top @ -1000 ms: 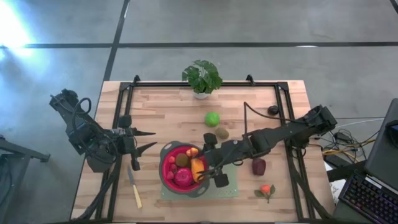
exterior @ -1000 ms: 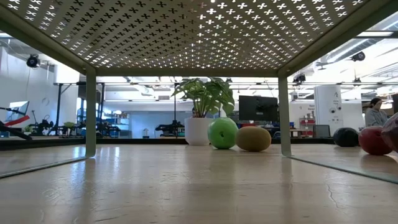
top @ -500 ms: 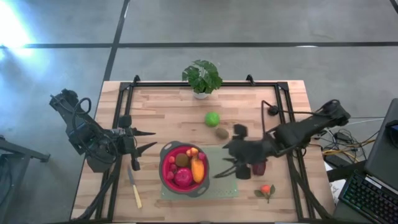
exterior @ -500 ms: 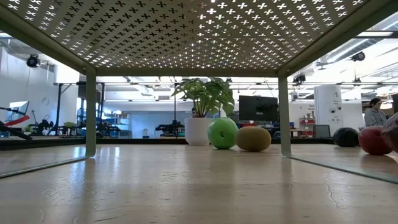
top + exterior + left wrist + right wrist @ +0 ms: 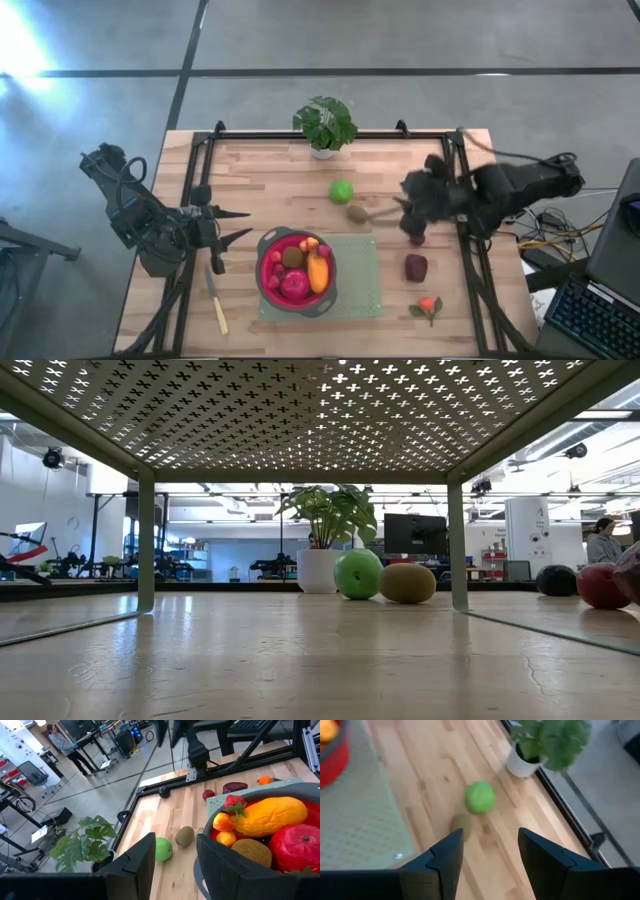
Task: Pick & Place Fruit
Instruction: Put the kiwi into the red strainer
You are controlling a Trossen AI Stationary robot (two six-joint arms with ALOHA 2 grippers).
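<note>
A red bowl on a green mat holds an orange elongated piece, a red apple, a kiwi and small pieces. On the bare wood lie a green ball and another kiwi. A dark-red lump and a tiny orange fruit lie right of the mat. My right gripper hangs open and blurred right of that kiwi, holding nothing. My left gripper stands open left of the bowl, also holding nothing.
A potted plant stands at the far edge. A pale-handled knife lies near the front left corner. A black frame rail runs along the right side, with a dark ball near it. A person shows in the room behind.
My right gripper has drawn away from the bowl, going level toward the table's right and far side, and its wrist has turned. The orange elongated piece stays lying in the bowl. The left arm has kept still.
</note>
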